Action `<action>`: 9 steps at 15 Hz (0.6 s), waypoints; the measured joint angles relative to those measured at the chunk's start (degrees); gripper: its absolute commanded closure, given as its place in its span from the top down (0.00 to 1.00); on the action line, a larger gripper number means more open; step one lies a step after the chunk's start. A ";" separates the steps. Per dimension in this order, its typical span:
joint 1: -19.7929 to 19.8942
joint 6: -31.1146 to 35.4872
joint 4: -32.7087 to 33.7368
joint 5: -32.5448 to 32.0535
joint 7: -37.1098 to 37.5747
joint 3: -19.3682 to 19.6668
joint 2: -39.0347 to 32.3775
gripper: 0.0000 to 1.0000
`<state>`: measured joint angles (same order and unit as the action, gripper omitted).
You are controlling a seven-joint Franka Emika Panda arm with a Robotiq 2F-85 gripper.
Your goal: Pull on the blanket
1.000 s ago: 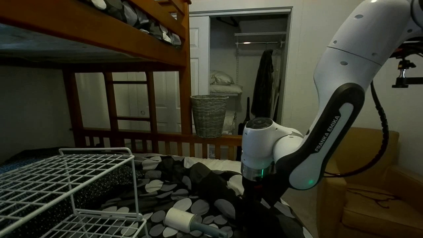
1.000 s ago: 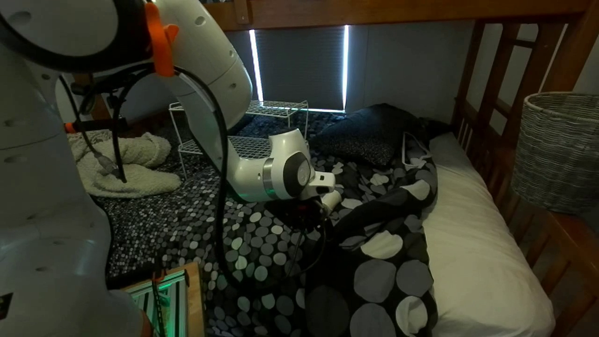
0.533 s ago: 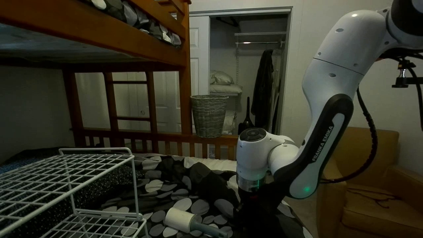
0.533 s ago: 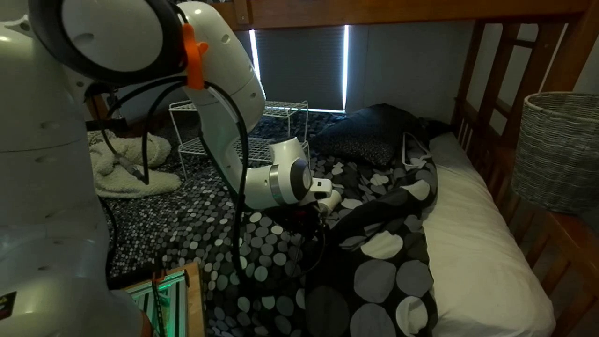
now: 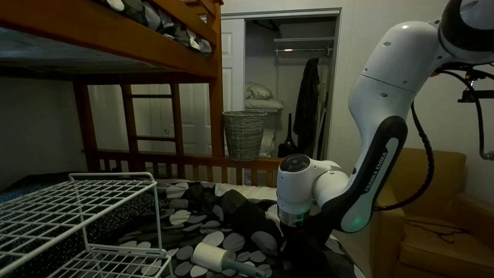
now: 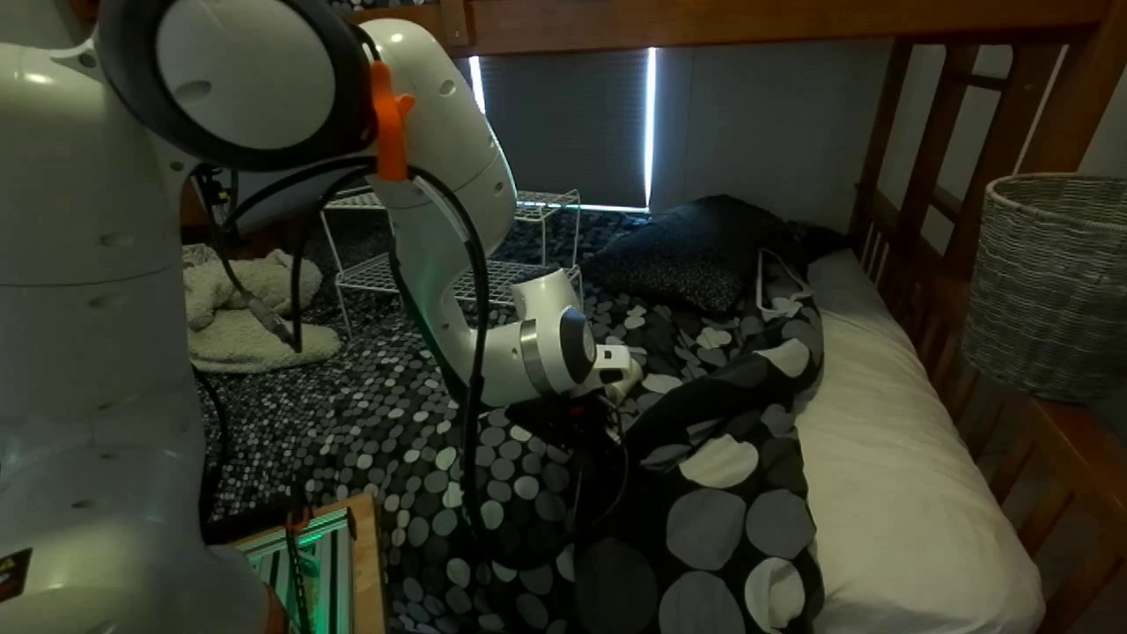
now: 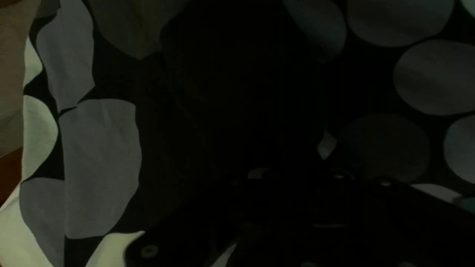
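The blanket (image 5: 233, 242), black with grey and white spots, lies rumpled over the lower bunk. In an exterior view the same blanket (image 6: 704, 528) runs to the edge of a pale sheet. My gripper (image 6: 572, 423) points down, low over the cloth, its lower end lost in shadow. The wrist view has my dark gripper (image 7: 293, 176) right against a black fold of the blanket (image 7: 100, 167). Its fingertips blend into the black cloth, so how far apart the jaws stand and whether cloth is between them cannot be made out.
A white wire rack (image 5: 115, 193) stands on the bed, and a lint roller (image 5: 210, 256) lies on the blanket near the gripper. The wicker basket (image 5: 245, 135) sits by the bed rail. A dark pillow (image 6: 704, 246) is at the back; an armchair (image 5: 436, 239) stands beside the bed.
The arm has come lower, mostly in the first half second. The blanket and the lint roller look unmoved.
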<state>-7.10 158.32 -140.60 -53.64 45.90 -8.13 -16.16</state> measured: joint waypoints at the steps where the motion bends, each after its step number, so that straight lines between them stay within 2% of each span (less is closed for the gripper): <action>1: 0.02 -0.31 0.20 -0.42 0.00 0.38 0.11 0.00; 9: 2.61 -2.61 -0.20 -4.04 -0.40 7.01 5.90 0.02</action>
<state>-4.49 155.71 -140.81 -57.69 45.49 -1.12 -10.26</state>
